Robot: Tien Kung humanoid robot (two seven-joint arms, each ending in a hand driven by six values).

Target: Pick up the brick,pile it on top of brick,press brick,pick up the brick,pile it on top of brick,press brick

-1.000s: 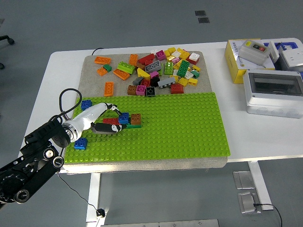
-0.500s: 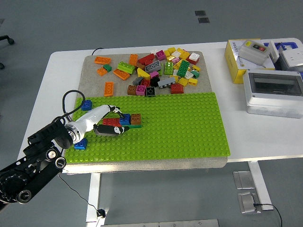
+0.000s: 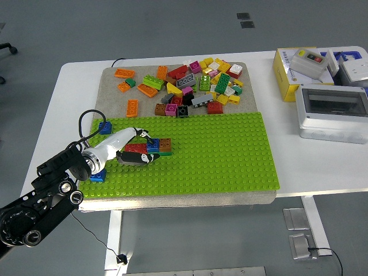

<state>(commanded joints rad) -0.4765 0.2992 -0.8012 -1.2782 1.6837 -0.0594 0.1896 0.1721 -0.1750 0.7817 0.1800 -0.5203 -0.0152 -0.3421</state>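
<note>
One white counter point(image 3: 75, 86) carries everything you see here, and the largest thing on it is the green studded baseplate point(image 3: 218, 149), which lies on a beige mat point(image 3: 112, 92) and fills the near half of it. To your right, well apart from the plate, sit a grey box with a clear lid point(image 3: 333, 115) and a yellow box point(image 3: 287, 77) with a small button unit on top. On the far half of the mat you have the loose pile of bricks point(image 3: 198, 83), many colours heaped together, with a few orange pieces point(image 3: 132, 107) lying apart on its left. Your left arm point(image 3: 40, 198) comes in from the lower left corner, black at the joints and white at the forearm, and the left hand point(image 3: 133, 154) rests on the plate's left part. Its fingers point(image 3: 138, 158) are curled down around the small stack there, where a blue brick point(image 3: 153, 144) sits touching a brown brick point(image 3: 165, 145), with a red brick point(image 3: 135, 148) just beside them under the hand and a strip of darker green showing at the stack's near edge; you cannot tell whether the fingers truly clamp the stack or only press on it. Two more blue bricks stand on the plate, one near its far left corner point(image 3: 104, 127) and one by the wrist point(image 3: 98, 175)
</note>
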